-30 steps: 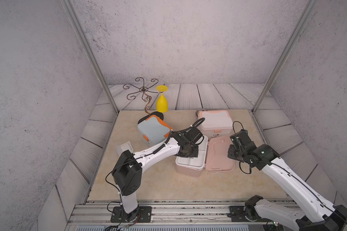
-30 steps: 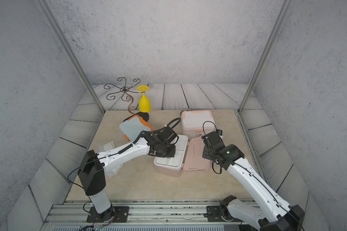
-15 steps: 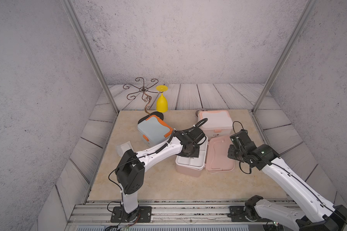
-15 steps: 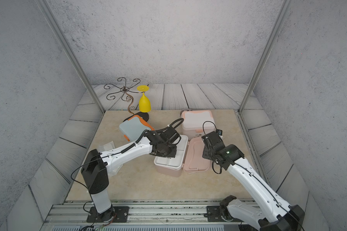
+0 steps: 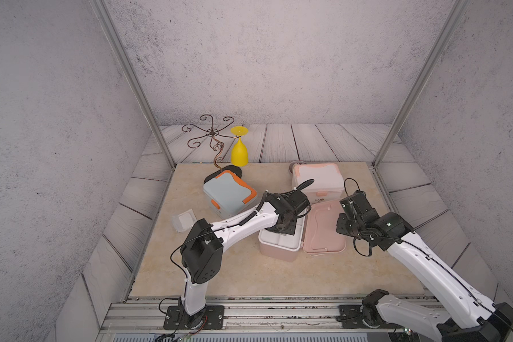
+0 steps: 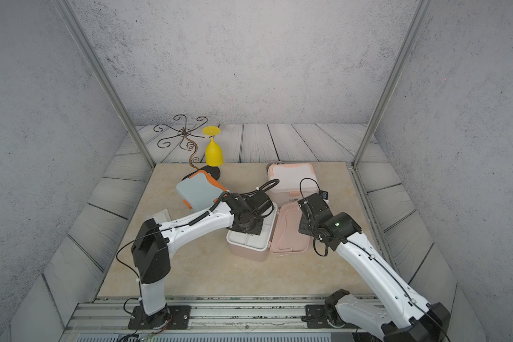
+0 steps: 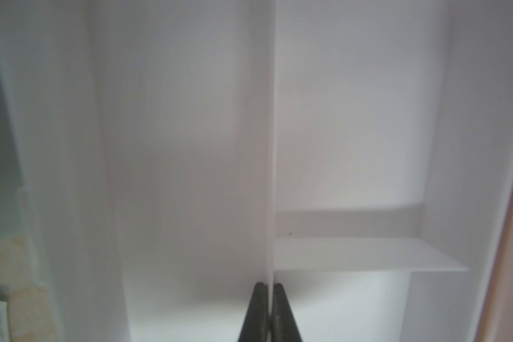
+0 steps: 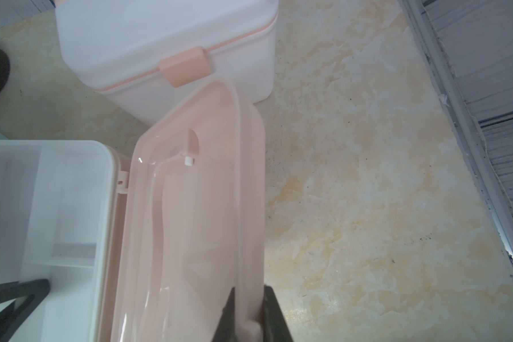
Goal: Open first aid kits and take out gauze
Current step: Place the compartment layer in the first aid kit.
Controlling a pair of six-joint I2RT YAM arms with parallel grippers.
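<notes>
White left arm [image 5: 243,220] low over pink kit [image 5: 274,254], fingers [image 7: 256,314] astride divider [image 7: 269,148].

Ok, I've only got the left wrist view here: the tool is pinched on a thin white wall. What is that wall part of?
Observer: The left tool grips a divider of the white tray sitting in the open pink first aid kit.
Operator: Where's its lid?
Observer: The pink lid lies open flat beside the box, and the right tool is shut on its outer rim.
Operator: Any gauze out?
Observer: Two gauze packets lie on the table, near the grey-blue kit.
</notes>
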